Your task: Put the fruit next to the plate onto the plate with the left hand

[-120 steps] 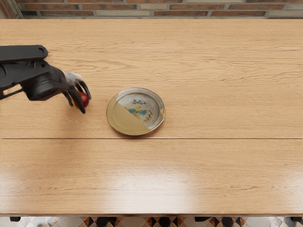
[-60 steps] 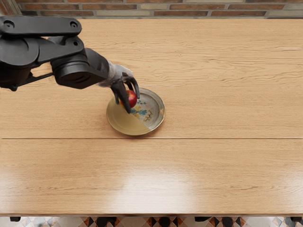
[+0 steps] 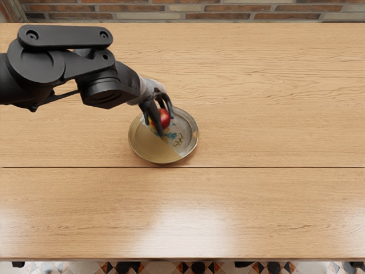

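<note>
A small red fruit [image 3: 165,117] sits inside the dark fingers [image 3: 154,121] of my left hand [image 3: 158,116], which is shut on it. The hand hangs over the upper middle of the round gold-rimmed plate [image 3: 142,147], whose centre carries a blue and yellow pattern. I cannot tell whether the fruit touches the plate. The black left arm [image 3: 63,71] reaches in from the left edge. No right arm shows.
The plate lies on a wide wooden table [image 3: 256,188] with a seam running across below the plate. A brick wall [image 3: 188,8] runs along the far edge. The table's front edge is near the bottom of the picture.
The left hand carried the red fruit rightward from the bare table left of the plate to above the plate. In the last half second it shifted slightly further right over the plate's centre.
</note>
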### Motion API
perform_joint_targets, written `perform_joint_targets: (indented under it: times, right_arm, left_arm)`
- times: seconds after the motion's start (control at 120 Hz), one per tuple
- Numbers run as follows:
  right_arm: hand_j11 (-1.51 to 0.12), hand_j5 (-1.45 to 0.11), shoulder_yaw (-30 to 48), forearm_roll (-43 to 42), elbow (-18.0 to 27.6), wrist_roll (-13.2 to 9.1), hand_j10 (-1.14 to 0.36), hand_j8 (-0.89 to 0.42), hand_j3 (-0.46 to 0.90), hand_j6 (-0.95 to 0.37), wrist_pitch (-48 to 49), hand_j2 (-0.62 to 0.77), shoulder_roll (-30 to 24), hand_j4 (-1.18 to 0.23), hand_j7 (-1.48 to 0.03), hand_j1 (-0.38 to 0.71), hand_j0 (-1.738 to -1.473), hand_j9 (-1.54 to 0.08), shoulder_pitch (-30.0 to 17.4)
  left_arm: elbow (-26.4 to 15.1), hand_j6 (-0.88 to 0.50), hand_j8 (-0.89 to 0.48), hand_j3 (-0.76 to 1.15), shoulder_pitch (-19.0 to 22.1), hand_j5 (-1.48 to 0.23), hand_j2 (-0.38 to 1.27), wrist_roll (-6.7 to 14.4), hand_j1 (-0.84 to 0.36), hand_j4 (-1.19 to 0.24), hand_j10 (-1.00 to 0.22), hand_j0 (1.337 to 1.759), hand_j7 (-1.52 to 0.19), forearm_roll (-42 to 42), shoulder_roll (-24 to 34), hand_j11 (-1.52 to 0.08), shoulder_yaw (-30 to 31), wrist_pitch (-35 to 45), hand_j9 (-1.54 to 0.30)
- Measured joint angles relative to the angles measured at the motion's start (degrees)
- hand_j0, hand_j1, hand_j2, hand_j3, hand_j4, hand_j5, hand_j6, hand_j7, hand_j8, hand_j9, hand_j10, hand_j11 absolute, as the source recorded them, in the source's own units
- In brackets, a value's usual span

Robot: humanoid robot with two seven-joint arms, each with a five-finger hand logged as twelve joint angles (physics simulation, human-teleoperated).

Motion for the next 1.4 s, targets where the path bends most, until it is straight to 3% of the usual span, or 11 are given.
perform_joint_targets:
  times: [0.083, 0.192, 0.425, 0.642, 0.792, 0.883, 0.967, 1.117, 1.225, 1.292, 1.4]
  right_arm:
    - [-0.03, -0.03, 0.0, 0.0, 0.0, 0.0, -0.02, -0.02, 0.00, -0.02, 0.0, 0.00, 0.0, -0.02, -0.03, -0.32, -1.658, -0.03, 0.0]
    - [-0.03, -0.03, 0.0, 0.0, 0.0, 0.0, -0.02, -0.02, 0.00, -0.02, 0.0, 0.00, 0.0, -0.02, -0.03, -0.32, -1.658, -0.03, 0.0]
    - [-0.03, -0.03, 0.0, 0.0, 0.0, 0.0, -0.02, -0.02, 0.00, -0.02, 0.0, 0.00, 0.0, -0.02, -0.03, -0.32, -1.658, -0.03, 0.0]
    - [-0.03, -0.03, 0.0, 0.0, 0.0, 0.0, -0.02, -0.02, 0.00, -0.02, 0.0, 0.00, 0.0, -0.02, -0.03, -0.32, -1.658, -0.03, 0.0]
    - [-0.03, -0.03, 0.0, 0.0, 0.0, 0.0, -0.02, -0.02, 0.00, -0.02, 0.0, 0.00, 0.0, -0.02, -0.03, -0.32, -1.658, -0.03, 0.0]
    - [-0.03, -0.03, 0.0, 0.0, 0.1, 0.0, -0.02, -0.02, 0.00, -0.02, 0.0, 0.00, 0.0, -0.02, -0.03, -0.32, -1.658, -0.03, 0.0]
    - [-0.03, -0.03, 0.0, 0.0, 0.1, 0.0, -0.02, -0.02, 0.00, -0.02, 0.0, 0.00, 0.0, -0.02, -0.03, -0.32, -1.658, -0.03, 0.0]
    - [-0.03, -0.03, 0.1, 0.0, 0.1, 0.0, -0.02, -0.02, 0.00, -0.02, 0.0, 0.00, 0.0, -0.02, -0.03, -0.32, -1.658, -0.03, 0.0]
    - [-0.03, -0.03, 0.1, 0.0, 0.1, 0.0, -0.02, -0.02, 0.00, -0.02, 0.0, 0.00, 0.0, -0.02, -0.03, -0.32, -1.658, -0.03, 0.0]
    - [-0.03, -0.03, 0.1, 0.0, 0.1, 0.0, -0.02, -0.02, 0.00, -0.02, 0.0, 0.00, 0.0, -0.02, -0.03, -0.32, -1.658, -0.03, 0.0]
    - [-0.03, -0.03, 0.1, 0.0, 0.1, 0.0, -0.02, -0.02, 0.00, -0.02, 0.0, 0.00, 0.0, -0.02, -0.03, -0.32, -1.658, -0.03, 0.0]
  left_arm:
    - [0.1, -0.38, -0.37, 0.00, 0.4, -0.99, 0.35, 0.0, -0.33, -0.67, -0.86, 1.649, -1.00, 0.1, -1.2, -1.01, 0.0, 1.0, -1.01]
    - [0.6, -0.44, -0.44, 0.00, 0.5, -0.84, 0.28, 0.0, -0.28, -0.59, -0.70, 1.653, -0.84, 0.1, -1.9, -0.85, 0.1, 2.2, -0.85]
    - [1.8, -0.34, -0.34, 0.00, 1.6, -0.53, 0.13, 0.0, -0.10, -0.39, -0.43, 1.656, -0.53, 0.1, -1.9, -0.54, 0.2, 2.9, -0.54]
    - [1.7, -0.28, -0.28, 0.00, 1.6, -0.39, 0.08, 0.0, 0.00, -0.30, -0.31, 1.657, -0.39, 0.1, -1.1, -0.40, -0.3, 2.9, -0.40]
    - [-1.3, -0.26, -0.26, 0.00, 2.8, -0.36, 0.06, 0.0, 0.03, -0.27, -0.28, 1.658, -0.36, 0.2, 9.0, -0.36, -4.3, 1.7, -0.36]
    - [-5.5, -0.26, -0.26, 0.00, 11.7, -0.34, 0.06, 0.0, 0.04, -0.26, -0.27, 1.658, -0.34, 0.3, 20.1, -0.34, -12.7, -2.9, -0.34]
    - [-7.7, -0.26, -0.26, 0.00, 17.6, -0.34, 0.06, 0.0, 0.04, -0.26, -0.26, 1.658, -0.34, 0.4, 26.1, -0.34, -21.9, -10.5, -0.34]
    - [-9.2, -0.25, -0.25, 0.00, 38.3, -0.33, 0.05, 0.0, 0.05, -0.25, -0.26, 1.658, -0.33, 0.3, 32.0, -0.33, -42.2, -25.0, -0.33]
    - [-9.4, -0.25, -0.25, 0.00, 48.4, -0.33, 0.05, 0.0, 0.05, -0.25, -0.25, 1.658, -0.33, 0.0, 32.8, -0.33, -57.0, -29.1, -0.33]
    - [-8.5, -0.25, -0.25, 0.00, 52.7, -0.33, 0.05, 0.0, 0.05, -0.25, -0.25, 1.658, -0.33, -1.2, 32.9, -0.33, -64.8, -30.2, -0.33]
    - [-2.9, -0.25, -0.25, 0.00, 53.3, -0.32, 0.05, 0.0, 0.05, -0.25, -0.25, 1.658, -0.32, -5.1, 33.6, -0.32, -71.4, -30.9, -0.32]
